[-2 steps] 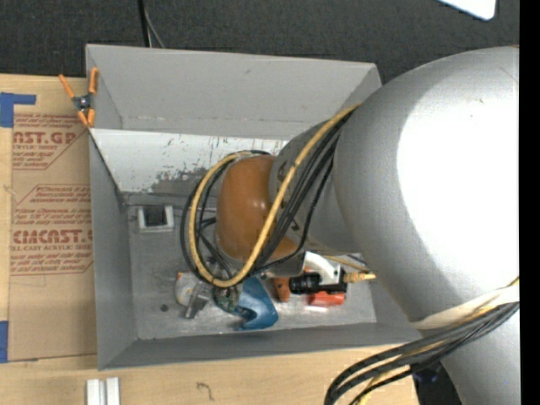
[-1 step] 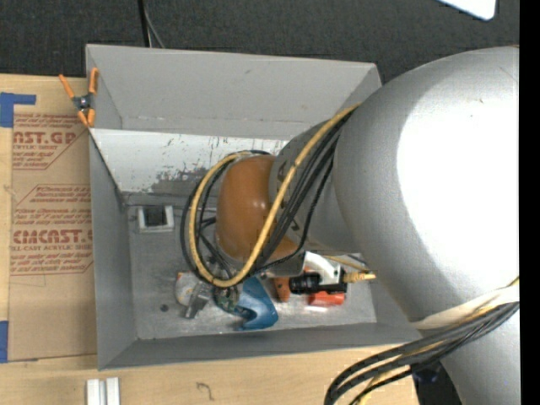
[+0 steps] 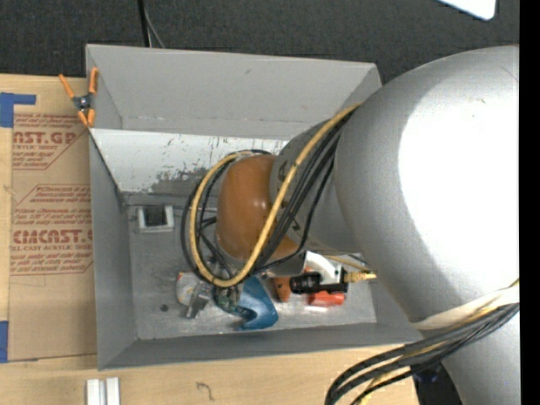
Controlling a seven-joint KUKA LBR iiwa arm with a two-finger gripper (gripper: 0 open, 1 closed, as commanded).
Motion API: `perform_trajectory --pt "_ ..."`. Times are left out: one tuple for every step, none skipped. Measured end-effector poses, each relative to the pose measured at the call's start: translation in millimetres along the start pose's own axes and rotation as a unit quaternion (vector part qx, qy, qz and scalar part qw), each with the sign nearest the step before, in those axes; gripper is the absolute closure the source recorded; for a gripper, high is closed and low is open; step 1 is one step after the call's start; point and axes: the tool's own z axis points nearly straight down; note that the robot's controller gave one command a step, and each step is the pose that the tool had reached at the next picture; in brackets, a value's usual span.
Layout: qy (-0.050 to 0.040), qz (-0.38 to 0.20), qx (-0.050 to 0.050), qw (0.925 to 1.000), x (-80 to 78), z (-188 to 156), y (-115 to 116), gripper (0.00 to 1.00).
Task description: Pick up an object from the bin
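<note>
One arm (image 3: 422, 209) reaches into bin (image 3: 236, 91) from right. Gripper (image 3: 198, 298) low near front wall, open or closed impossible to tell. Blue piece (image 3: 257, 310) just beside it, rightward, lying along front wall. Red-black item (image 3: 319, 289) farther right.

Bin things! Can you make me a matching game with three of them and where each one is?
Things:
1 blue curved piece
2 red and black thing
3 small grey square thing

Places:
A alone near the bin's left wall
B by the near wall, below the orange wrist cover in the view
C right of the blue curved piece, beside a white thing

Pairs: 1-B; 2-C; 3-A.
</note>
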Motion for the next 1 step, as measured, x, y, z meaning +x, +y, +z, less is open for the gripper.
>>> perform_trajectory --pt "0.0008 0.000 0.002 1.0000 0.2 -5.7 -0.8 1.00"
